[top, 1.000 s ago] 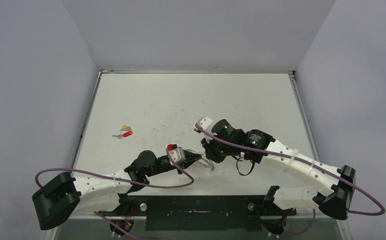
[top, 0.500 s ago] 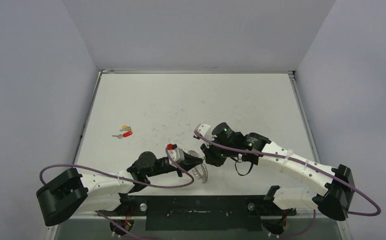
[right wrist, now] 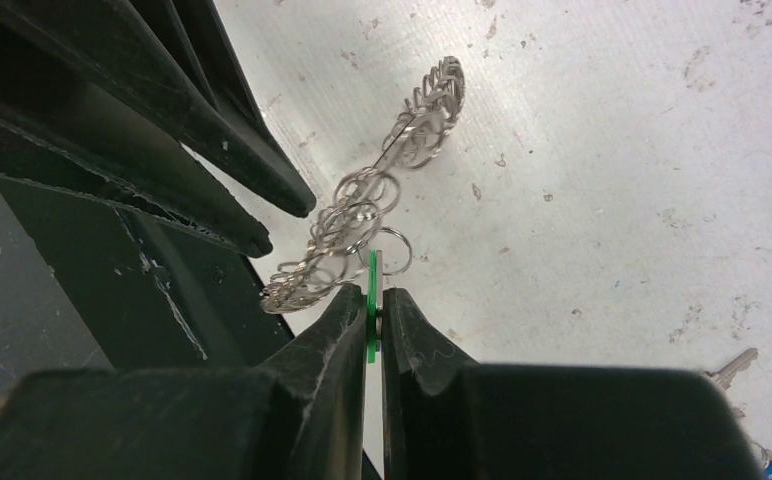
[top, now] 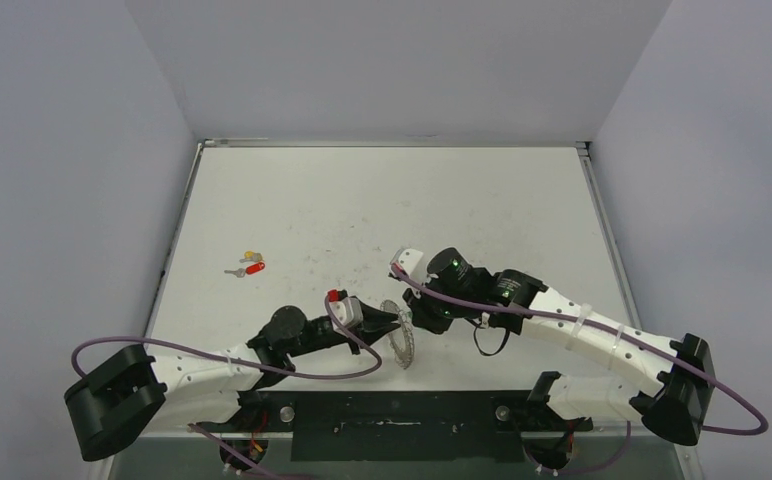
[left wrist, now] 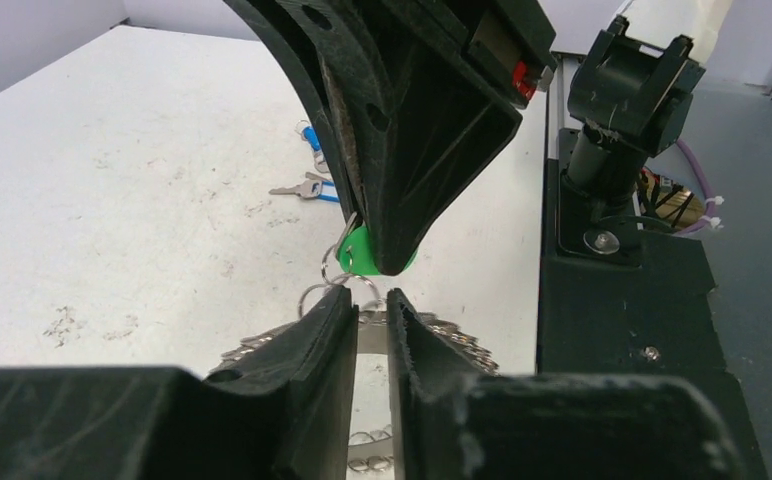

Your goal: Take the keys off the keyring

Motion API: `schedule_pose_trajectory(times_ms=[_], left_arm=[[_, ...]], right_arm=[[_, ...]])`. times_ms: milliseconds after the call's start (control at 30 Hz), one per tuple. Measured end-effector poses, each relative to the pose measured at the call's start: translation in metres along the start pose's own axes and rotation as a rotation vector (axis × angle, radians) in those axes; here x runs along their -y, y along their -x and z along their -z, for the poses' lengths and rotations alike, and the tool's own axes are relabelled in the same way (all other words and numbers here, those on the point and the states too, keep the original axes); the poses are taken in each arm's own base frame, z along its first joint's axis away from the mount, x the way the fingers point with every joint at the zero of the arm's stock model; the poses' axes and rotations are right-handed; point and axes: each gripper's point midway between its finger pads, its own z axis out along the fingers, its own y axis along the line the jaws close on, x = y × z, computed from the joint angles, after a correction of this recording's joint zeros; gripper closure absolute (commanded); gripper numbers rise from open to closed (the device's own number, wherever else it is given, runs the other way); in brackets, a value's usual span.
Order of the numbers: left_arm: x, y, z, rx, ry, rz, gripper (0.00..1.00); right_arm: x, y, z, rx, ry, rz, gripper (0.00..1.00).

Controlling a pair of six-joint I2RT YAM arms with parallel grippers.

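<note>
Looking through the left wrist camera, I saw the left gripper (left wrist: 369,303) almost closed, its fingers empty and just short of the flat rim of the keyring (left wrist: 371,338), which stood on edge. Just beyond its tips, the right gripper (right wrist: 373,297) was clamped on the green-tagged key (right wrist: 372,272). The tag sat edge-on between its fingers, beside the ring's wire loops. Blue-tagged keys (left wrist: 314,182) lay on the table (left wrist: 112,180) farther beyond the left gripper. Red- and yellow-tagged keys (top: 251,263) lay well apart from both grippers.

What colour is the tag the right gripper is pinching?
The tag is bright green; right wrist view.
</note>
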Motion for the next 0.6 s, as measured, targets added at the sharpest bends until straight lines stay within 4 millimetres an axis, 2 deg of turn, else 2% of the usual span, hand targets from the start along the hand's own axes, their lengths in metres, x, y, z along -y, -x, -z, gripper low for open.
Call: schedule_pose_trajectory(times_ms=[200, 300, 467, 600], left_arm=[[-0.002, -0.001, 0.004, -0.028, 0.009, -0.024, 0.66], [-0.002, -0.007, 0.003, -0.055, 0.006, -0.023, 0.63], [-0.003, -0.011, 0.002, -0.074, 0.006, -0.025, 0.63], [-0.003, -0.014, 0.002, -0.090, 0.007, -0.022, 0.69]], right_arm=[[-0.010, 0.004, 0.002, 0.010, -0.020, 0.042, 1.00], [-0.016, 0.009, 0.004, 0.021, -0.016, 0.057, 1.00], [-0.019, 0.016, 0.007, 0.036, -0.023, 0.063, 1.00], [-0.020, 0.017, 0.006, 0.036, -0.028, 0.057, 1.00]])
